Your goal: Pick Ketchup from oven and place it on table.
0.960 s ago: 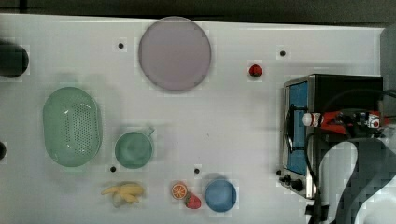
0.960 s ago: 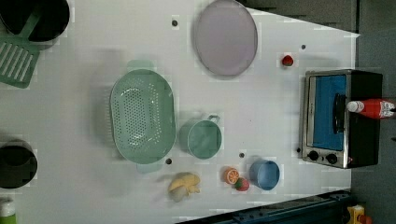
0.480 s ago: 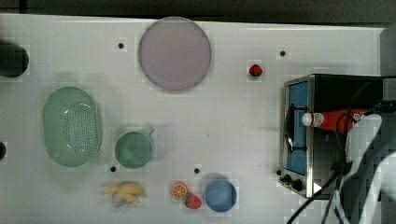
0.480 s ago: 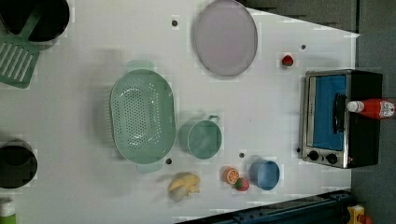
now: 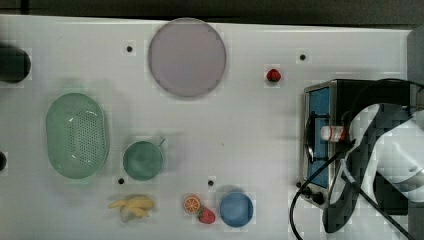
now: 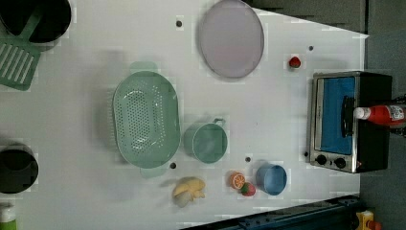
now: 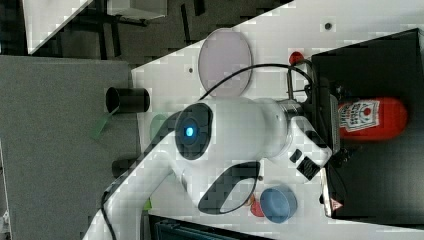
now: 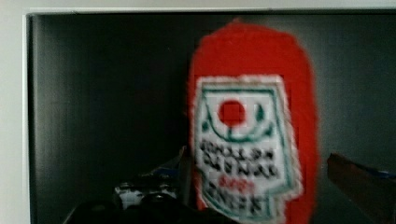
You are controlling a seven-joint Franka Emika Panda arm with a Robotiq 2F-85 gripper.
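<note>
The ketchup (image 7: 372, 119) lies on its side on the oven's (image 7: 380, 60) black top, label up. In the top view my arm covers most of it, leaving the white cap (image 5: 331, 133) above the blue glass door of the oven (image 5: 320, 105). In the left view the ketchup (image 6: 383, 115) points its cap toward the oven's (image 6: 337, 115) front. My gripper (image 8: 254, 191) is open, with one dark finger (image 8: 140, 193) on one side of the bottle's label and the other finger (image 8: 359, 179) on the other side with a small gap. The white table (image 5: 240, 125) spreads in front of the oven.
A pale purple plate (image 5: 186, 56) and a strawberry (image 5: 273, 75) sit at the top view's upper middle. A green colander (image 5: 77, 135), green mug (image 5: 143, 160), banana (image 5: 132, 206), orange slice (image 5: 192, 203), second strawberry (image 5: 206, 216) and blue bowl (image 5: 236, 209) lie across the table.
My arm has moved lower over the oven top and now covers most of the bottle. The ketchup itself has shifted slightly, its cap a little toward the oven's front.
</note>
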